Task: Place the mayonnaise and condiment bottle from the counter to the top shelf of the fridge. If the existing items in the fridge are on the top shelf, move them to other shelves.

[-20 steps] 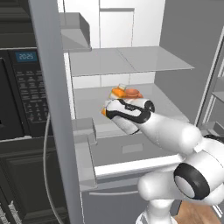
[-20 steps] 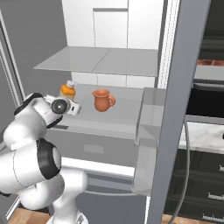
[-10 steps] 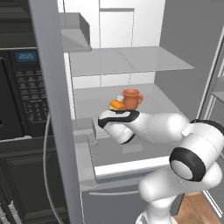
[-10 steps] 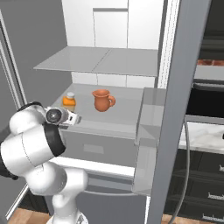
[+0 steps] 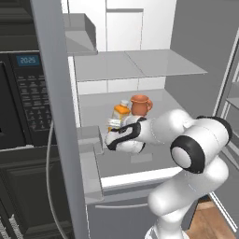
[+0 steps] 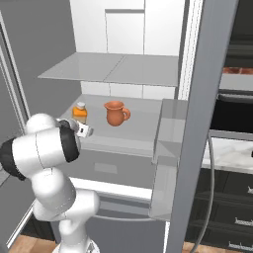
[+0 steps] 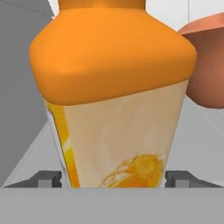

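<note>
Jaws (image 7: 113, 179) stand wide apart, bottle between them. In hand view one fingertip (image 7: 48, 178) sits just outside each lower flank of the orange bottle (image 7: 116, 100), so the bottle body lies between the jaws, dead ahead and very close. Can't tell if pads touch the sides.

Key relation: bottle is tilted between the jaws, top leaning back toward the jug, long axis roughly square to the jaws' closing line. Jaws are at it from the front, low on the body, w/ the orange shoulder above them. In my judgement the next move needs no more reach.

Just beyond and to one side of the bottle: the clay jug (image 7: 208, 65), near it but apart. Risk, as I read it: wide bottle, jaws near full spread, so a skewed grip could slip or nudge the jug.

From the left base view, jaws (image 5: 113, 132) are at the bottle (image 5: 120, 112) on the fridge's (image 6: 91, 44) middle shelf (image 6: 143, 128), jug (image 5: 139, 104) behind. Top shelf (image 5: 140, 63) sits above and farther back.
</note>
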Motion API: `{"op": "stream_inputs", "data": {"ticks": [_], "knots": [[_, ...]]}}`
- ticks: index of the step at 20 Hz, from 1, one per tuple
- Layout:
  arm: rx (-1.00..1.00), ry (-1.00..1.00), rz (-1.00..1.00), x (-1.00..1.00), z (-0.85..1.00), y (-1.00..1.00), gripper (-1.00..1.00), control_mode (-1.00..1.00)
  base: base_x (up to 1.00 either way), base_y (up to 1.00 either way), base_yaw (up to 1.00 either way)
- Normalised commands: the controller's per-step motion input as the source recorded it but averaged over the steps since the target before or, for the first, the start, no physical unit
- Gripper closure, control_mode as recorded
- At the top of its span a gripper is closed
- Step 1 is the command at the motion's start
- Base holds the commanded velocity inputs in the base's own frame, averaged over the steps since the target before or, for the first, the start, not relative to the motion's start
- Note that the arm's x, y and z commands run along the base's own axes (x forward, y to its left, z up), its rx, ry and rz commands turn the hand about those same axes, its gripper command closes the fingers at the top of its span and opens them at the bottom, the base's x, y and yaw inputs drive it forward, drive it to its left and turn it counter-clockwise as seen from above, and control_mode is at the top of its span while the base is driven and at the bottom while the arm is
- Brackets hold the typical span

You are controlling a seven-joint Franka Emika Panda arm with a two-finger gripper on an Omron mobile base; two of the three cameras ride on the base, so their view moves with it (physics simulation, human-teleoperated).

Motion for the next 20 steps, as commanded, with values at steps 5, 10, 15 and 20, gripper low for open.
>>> {"op": "stream_inputs", "data": {"ticks": [5, 10, 15, 20], "knots": [[-0.07, 0.01, -0.05, 0.77, 0.04, 0.27, -1.00, -1.00, 0.00, 0.00, 0.00], [-0.03, 0.10, -0.08, 0.20, 0.15, 0.21, -1.00, -1.00, 0.00, 0.00, 0.00], [-0.06, 0.00, -0.08, -0.34, 0.79, 0.03, -1.00, -1.00, 0.00, 0.00, 0.00], [-0.11, 0.00, -0.05, -0.97, 0.83, 0.00, -1.00, -1.00, 0.00, 0.00, 0.00]]}}
